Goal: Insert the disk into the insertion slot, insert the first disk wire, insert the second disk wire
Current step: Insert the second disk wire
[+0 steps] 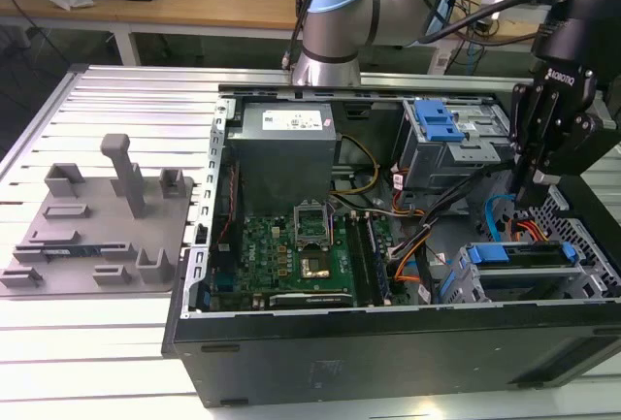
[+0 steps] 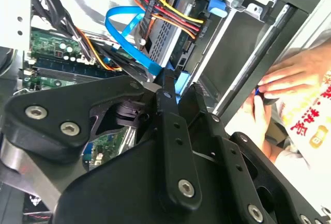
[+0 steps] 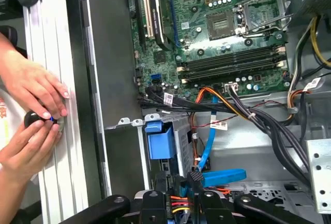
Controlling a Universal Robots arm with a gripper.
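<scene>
Disk sits in its blue carrier inside the insertion slot, the low grey cage at the near corner of the open PC case, on the exterior view's right. In the first wrist view the carrier's blue tab shows at the cage mouth.

Gripper hangs slightly tilted over the case, just on the far side of the slot and close above the cabling there. Grip state: partly open, and can't tell if it holds anything. Second wrist view puts the gripper right at a looped flat blue cable and beside a bundle of red, yellow and orange wires. In the first wrist view the same wire bundle runs past the gripper, and the blue cable drops to a black connector next to it. Whether either lead is seated in the disk is not visible.

Elsewhere in the case:
- taller bay with blue latch, far of the slot
- power supply, far, at the case's left end
- motherboard, near of the supply

Grey fixture plate lies on the slatted table, exterior view's left, well apart from the case.

Person's hands rest on the table outside the case wall, pinching a small dark object.
</scene>
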